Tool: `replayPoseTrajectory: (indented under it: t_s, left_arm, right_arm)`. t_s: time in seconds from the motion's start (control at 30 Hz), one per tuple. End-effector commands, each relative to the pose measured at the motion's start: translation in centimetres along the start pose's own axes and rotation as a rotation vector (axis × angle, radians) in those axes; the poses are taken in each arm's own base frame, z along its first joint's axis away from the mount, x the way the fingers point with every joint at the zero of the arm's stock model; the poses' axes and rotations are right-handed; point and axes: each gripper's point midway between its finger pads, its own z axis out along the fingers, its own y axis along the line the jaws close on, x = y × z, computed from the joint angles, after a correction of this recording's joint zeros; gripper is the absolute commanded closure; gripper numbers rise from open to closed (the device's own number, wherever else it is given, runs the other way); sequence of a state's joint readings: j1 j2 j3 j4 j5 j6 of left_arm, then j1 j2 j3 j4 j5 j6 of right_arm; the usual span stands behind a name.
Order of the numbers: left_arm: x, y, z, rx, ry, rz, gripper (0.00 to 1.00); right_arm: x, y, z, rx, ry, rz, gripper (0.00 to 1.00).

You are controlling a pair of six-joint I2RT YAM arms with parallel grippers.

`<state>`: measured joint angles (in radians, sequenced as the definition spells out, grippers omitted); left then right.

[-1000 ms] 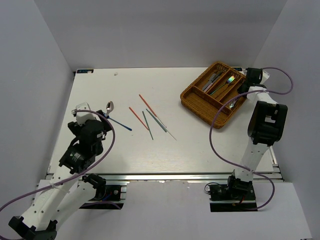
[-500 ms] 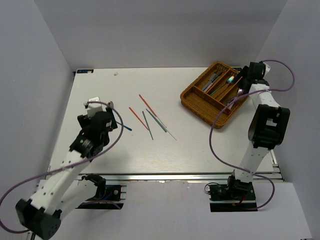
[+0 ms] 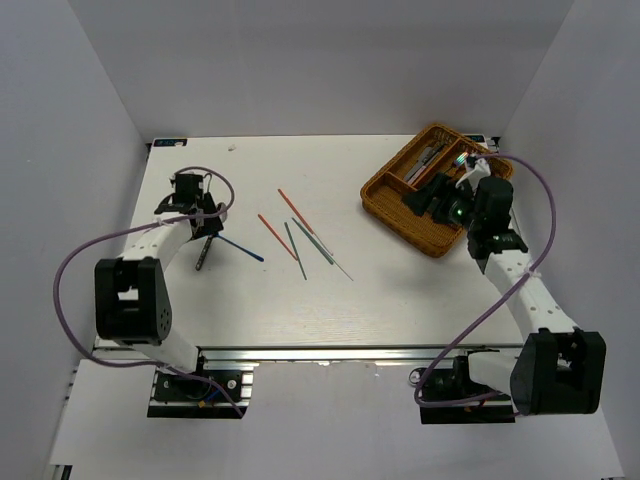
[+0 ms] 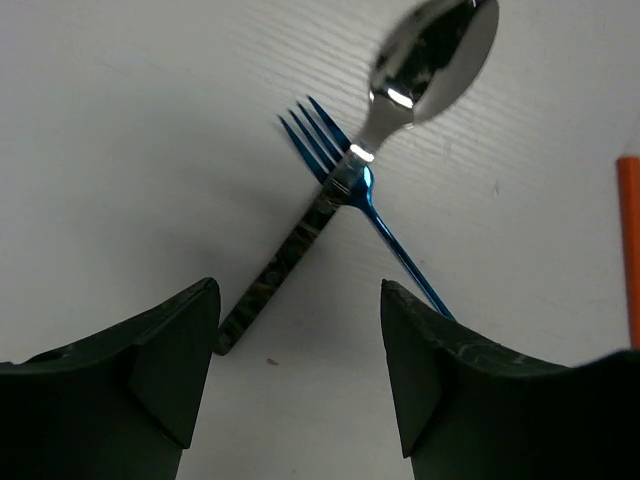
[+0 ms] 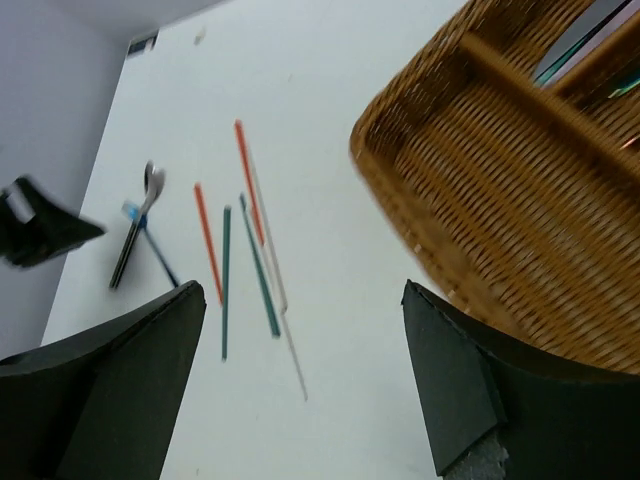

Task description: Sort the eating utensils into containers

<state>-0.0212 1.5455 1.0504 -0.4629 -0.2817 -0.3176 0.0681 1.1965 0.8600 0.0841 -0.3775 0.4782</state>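
Observation:
A silver spoon (image 4: pixel 438 42) with a dark handle (image 3: pixel 203 254) lies crossed over a blue fork (image 4: pixel 318 138) at the table's left. My left gripper (image 4: pixel 298 290) hovers open just short of them, empty, seen from above as the left gripper (image 3: pixel 192 200). Red, green and teal chopsticks (image 3: pixel 294 240) lie mid-table, also visible as chopsticks (image 5: pixel 240 250) in the right wrist view. The brown wicker tray (image 3: pixel 378 192) at the far right holds several utensils (image 3: pixel 446 160). Over the tray's near section my right gripper (image 3: pixel 428 195) is open and empty, its jaws (image 5: pixel 304 290) beside the tray's corner (image 5: pixel 480 190).
White walls close in the table on the left, back and right. A purple cable (image 3: pixel 80 255) loops beside the left arm and another cable (image 3: pixel 470 330) trails along the right arm. An orange chopstick (image 4: pixel 628 250) shows at the left wrist view's right edge.
The left arm came down over the spoon and fork. The right gripper opened and pulled back from the tray's far right end to over its near section.

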Motion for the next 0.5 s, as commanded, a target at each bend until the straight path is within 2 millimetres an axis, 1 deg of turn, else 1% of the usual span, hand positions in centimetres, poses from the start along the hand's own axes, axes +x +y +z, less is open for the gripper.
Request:
replayPoseTrajectory:
  t_s: [0.0,0.03,0.07,0.1,0.17,0.23,0.27,0.3,0.37,0.4,0.47]
  left_arm:
    - [0.8,-3.9,0.7,0.213,0.062,0.048,0.26]
    - [1.2,-3.5,1.1,0.193,0.067,0.046,0.26]
    - [2.0,-2.8,1.4,0.163,0.076,0.063,0.29]
    - [2.2,-2.6,1.7,0.156,0.072,0.067,0.31]
    - [3.0,-2.0,2.3,0.121,0.083,0.077,0.31]
    - [3.1,-1.9,2.7,0.110,0.088,0.079,0.32]
    - [2.9,-1.9,2.8,0.106,0.089,0.069,0.35]
    - [3.2,-1.8,3.1,0.097,0.102,0.071,0.35]
    - [3.1,-0.7,3.4,0.035,0.088,0.071,0.35]
    - [3.2,-0.5,3.5,0.028,0.093,0.076,0.37]
    - [3.0,-0.2,3.7,0.014,0.093,0.082,0.37]
  right_arm:
    - [1.2,3.6,-0.8,-0.157,0.007,-0.028,0.15]
    - [1.4,3.8,-0.8,-0.165,0.017,-0.034,0.15]
    - [1.7,4.1,-0.9,-0.181,0.029,-0.035,0.15]
    - [1.6,4.3,-1.0,-0.190,0.028,-0.041,0.15]
    - [1.8,4.7,-1.2,-0.212,0.036,-0.050,0.14]
    - [1.8,4.9,-1.4,-0.223,0.029,-0.054,0.14]
    - [1.8,5.1,-1.5,-0.229,0.027,-0.052,0.14]
    - [1.7,5.2,-1.6,-0.234,0.024,-0.052,0.14]
    - [1.6,5.5,-1.8,-0.247,0.020,-0.058,0.13]
    - [1.5,5.6,-1.9,-0.250,0.017,-0.060,0.13]
    - [1.5,5.6,-2.0,-0.247,0.010,-0.064,0.13]
